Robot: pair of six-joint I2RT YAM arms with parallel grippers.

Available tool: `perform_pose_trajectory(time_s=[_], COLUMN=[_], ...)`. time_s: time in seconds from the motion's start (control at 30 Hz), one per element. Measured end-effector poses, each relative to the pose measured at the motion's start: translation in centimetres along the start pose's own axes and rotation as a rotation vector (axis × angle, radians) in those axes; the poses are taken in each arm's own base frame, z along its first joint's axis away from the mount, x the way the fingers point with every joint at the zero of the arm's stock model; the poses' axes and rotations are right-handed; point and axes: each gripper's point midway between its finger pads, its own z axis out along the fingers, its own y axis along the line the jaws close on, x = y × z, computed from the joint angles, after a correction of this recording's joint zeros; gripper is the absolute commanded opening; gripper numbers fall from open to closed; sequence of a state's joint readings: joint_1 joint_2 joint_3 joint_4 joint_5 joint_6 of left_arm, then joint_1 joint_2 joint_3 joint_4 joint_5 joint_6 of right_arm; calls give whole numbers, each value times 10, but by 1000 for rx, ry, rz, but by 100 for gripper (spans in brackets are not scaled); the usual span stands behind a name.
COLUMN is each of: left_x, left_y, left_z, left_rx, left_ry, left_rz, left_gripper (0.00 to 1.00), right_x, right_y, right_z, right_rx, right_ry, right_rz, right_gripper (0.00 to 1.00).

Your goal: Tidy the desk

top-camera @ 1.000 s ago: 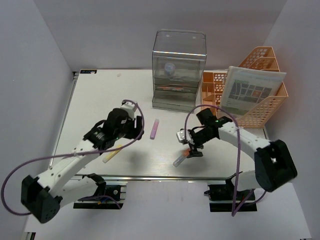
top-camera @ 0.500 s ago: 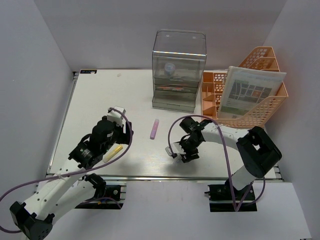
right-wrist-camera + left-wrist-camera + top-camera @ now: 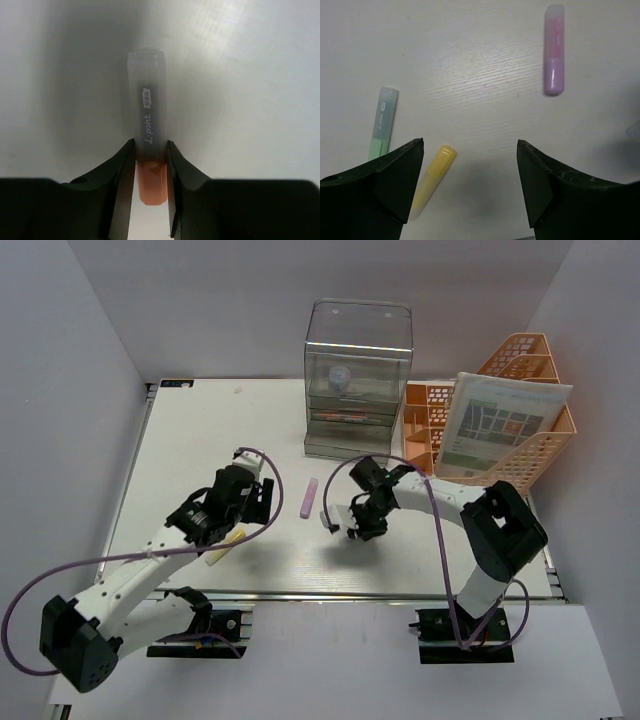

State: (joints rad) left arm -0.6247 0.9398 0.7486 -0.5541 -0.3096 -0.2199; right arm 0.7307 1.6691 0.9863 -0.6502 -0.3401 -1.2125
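Observation:
My right gripper (image 3: 150,150) is shut on an orange highlighter (image 3: 148,125) with a clear cap, gripping it at the seam of cap and body. In the top view this gripper (image 3: 350,522) hangs over the middle of the white desk (image 3: 190,430), with the highlighter (image 3: 335,516) pointing left. A pink highlighter (image 3: 310,497) lies just left of it. My left gripper (image 3: 470,145) is open above the desk, nothing between its fingers. A yellow highlighter (image 3: 432,180) lies beside its left finger, a green one (image 3: 382,122) further left, and the pink one (image 3: 554,50) up right.
A clear drawer box (image 3: 357,380) stands at the back centre. Beside it on the right is an orange mesh tray rack (image 3: 520,465) holding a printed sheet (image 3: 500,425). A metal rail (image 3: 330,595) runs along the desk's front edge.
My right gripper has closed on the orange highlighter and carried it left and back from near the front edge. The left gripper opened wider and shifted about over the yellow highlighter.

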Motion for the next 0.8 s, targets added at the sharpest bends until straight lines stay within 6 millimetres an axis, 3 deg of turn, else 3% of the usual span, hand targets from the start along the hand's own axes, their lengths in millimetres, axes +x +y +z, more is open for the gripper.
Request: perform_pose_trajectory(time_s=[0.17, 0.37, 0.47, 0.6, 0.67, 0.73, 0.8], left_x=[14, 8, 6, 20, 30, 36, 38], left_y=[3, -3, -8, -9, -7, -6, -5], left_z=[4, -4, 3, 16, 17, 17, 16], left_rx=[-42, -27, -38, -68, -85, -96, -105], left_ry=[95, 130, 190, 301, 360, 400, 429], left_rz=[-23, -29, -12, 25, 46, 60, 70], left_gripper=[86, 87, 88, 91, 93, 94, 94], right_x=[1, -20, -21, -3, 9, 21, 32], right_y=[-69, -164, -208, -247, -259, -265, -268], right_z=[-41, -119, -139, -134, -125, -116, -108], right_rx=[226, 563, 684, 760, 769, 765, 762], right_ry=[6, -7, 18, 82, 118, 151, 173], right_rz=[130, 165, 189, 232, 254, 273, 292], right_gripper=[0, 0, 0, 5, 16, 36, 47])
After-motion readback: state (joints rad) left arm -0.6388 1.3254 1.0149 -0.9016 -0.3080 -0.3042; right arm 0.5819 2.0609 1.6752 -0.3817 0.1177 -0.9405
